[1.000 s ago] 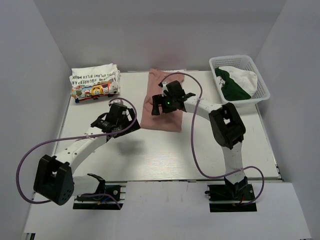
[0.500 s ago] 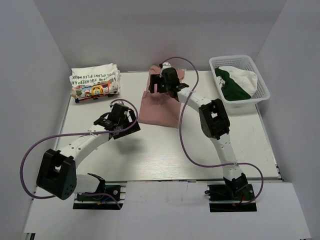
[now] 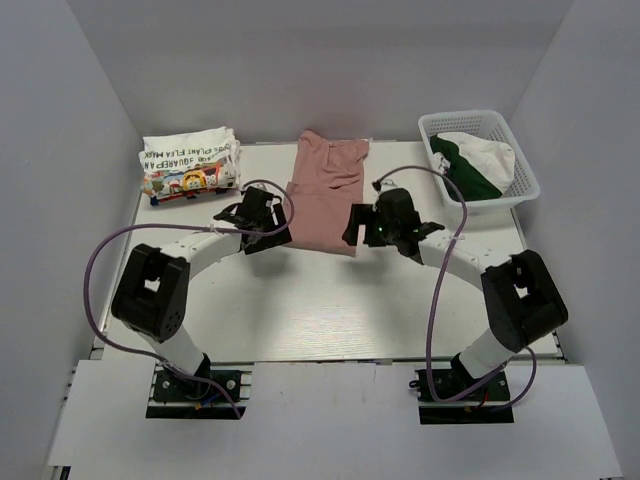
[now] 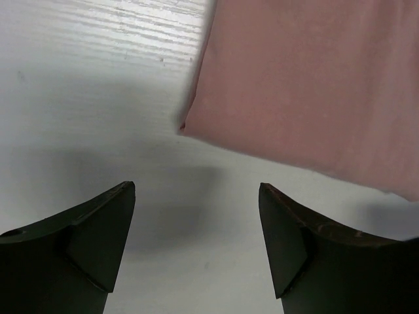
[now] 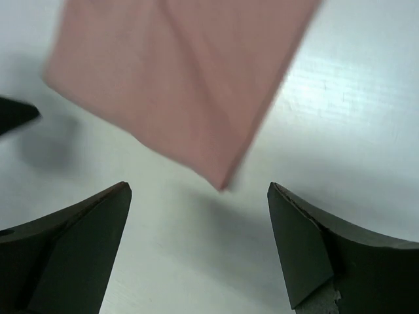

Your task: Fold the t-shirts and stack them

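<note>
**Two shirts, two empty grippers**

One dusty-pink shirt [image 3: 325, 195] lies flat as a long folded strip at the middle of the table [image 3: 330, 300]. One white shirt [image 3: 190, 165] with cartoon print sits folded well to its left. One white basket [image 3: 465, 116] – green and white cloth [image 3: 470, 165] inside – stands to its right. The left gripper [image 3: 262, 212] hovers at the strip's near left corner and the right gripper [image 3: 362, 222] at its near right corner – both spread wide, holding nothing.
</note>
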Robot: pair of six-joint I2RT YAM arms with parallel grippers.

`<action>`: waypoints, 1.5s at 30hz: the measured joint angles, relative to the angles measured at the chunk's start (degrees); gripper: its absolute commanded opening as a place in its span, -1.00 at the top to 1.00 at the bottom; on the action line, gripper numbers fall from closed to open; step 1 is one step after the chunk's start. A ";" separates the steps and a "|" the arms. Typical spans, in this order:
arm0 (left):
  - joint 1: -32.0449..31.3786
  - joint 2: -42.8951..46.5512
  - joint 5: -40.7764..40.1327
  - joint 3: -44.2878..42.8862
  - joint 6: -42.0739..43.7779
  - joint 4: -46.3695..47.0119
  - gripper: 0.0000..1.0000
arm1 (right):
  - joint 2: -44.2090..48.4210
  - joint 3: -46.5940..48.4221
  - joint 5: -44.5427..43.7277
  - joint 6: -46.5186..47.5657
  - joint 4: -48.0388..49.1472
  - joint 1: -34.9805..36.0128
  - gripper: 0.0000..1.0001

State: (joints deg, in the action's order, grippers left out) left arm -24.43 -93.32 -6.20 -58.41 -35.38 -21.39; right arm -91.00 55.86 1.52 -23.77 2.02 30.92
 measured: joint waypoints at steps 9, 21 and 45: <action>2.60 -8.59 1.60 -2.45 1.42 3.08 -0.52 | 0.11 -9.16 0.76 -3.63 -0.52 -0.04 -0.81; 4.37 -11.52 5.42 -3.54 2.38 8.63 0.11 | -7.63 -4.98 2.34 -7.61 4.20 -0.04 -0.54; -1.90 7.39 19.54 14.29 0.70 4.70 1.00 | 15.39 -18.73 4.55 -12.09 -5.29 4.26 1.00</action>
State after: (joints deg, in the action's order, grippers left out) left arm -26.33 -85.93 13.34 -44.12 -34.68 -16.69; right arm -75.61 37.12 6.07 -35.86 -3.27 35.18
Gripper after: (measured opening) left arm 0.040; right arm 0.011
